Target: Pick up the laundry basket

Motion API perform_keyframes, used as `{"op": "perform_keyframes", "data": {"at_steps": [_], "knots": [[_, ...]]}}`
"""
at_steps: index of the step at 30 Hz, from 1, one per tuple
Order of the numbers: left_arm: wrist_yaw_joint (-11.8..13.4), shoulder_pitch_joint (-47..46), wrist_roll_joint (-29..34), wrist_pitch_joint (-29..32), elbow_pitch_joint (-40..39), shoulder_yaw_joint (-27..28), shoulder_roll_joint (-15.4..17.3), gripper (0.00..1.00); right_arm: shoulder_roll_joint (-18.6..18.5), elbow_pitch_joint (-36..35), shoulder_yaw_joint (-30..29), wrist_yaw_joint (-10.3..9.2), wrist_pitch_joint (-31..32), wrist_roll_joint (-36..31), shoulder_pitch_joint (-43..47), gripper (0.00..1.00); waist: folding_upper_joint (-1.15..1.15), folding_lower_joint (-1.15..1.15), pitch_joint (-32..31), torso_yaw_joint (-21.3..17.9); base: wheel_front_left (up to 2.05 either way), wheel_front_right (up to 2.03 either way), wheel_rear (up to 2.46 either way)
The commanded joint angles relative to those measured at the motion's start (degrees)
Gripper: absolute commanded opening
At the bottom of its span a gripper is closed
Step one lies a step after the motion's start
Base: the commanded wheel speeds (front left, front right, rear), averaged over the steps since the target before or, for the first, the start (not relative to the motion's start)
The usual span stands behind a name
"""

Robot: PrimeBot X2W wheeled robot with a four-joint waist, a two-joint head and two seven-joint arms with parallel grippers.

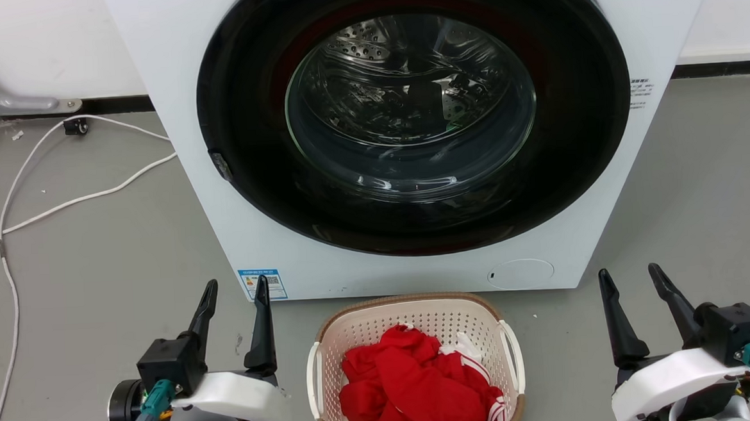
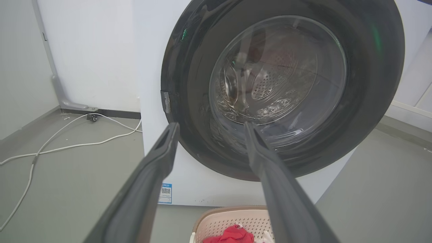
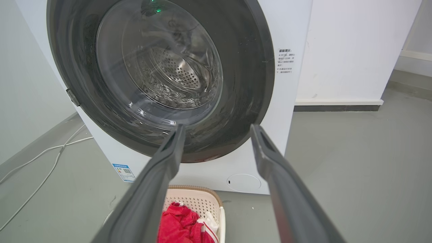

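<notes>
**A:** where's the laundry basket at?

**B:** on the floor right in front of the washing machine, red clothes inside. The left gripper and right gripper flank it, fingers spread and holding nothing. Probably lined up for the side handles.

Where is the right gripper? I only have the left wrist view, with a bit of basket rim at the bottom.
Observer: In the head view the right gripper is open, off the right side of the laundry basket, not touching it.
Operator: And the left gripper against the basket?
Observer: The left gripper sits off the basket's left side, apart from it.
Operator: Any handles to grab?
Observer: A white handle on each side, left and right.
</notes>
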Motion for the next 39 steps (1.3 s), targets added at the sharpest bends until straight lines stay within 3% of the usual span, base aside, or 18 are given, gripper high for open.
{"op": "perform_keyframes", "data": {"at_steps": [1, 29, 39], "knots": [[0.31, 0.18, 1.43, -0.60, -0.23, -0.31, 0.35, 1.00, 0.18, -0.51, 0.05, -0.02, -0.34, -1.00, 0.15, 1.00, 0.00, 0.00, 0.02, 0.01, 0.00, 0.00, 0.00], [0.59, 0.88, 11.37, -3.53, 0.63, -0.86, -0.25, 1.00, 0.28, -1.14, 0.43, -0.03, -2.26, -10.95, 1.12, 1.00, 0.00, 0.00, 0.09, -0.19, 0.00, 0.00, 0.00], [0.05, 0.96, 10.28, -3.40, 1.56, -0.36, -0.81, 1.00, 0.28, -0.69, 0.27, -0.03, -2.00, -9.70, 1.07, 1.00, 0.00, 0.00, 0.03, -0.14, 0.00, 0.00, 0.00]]}}
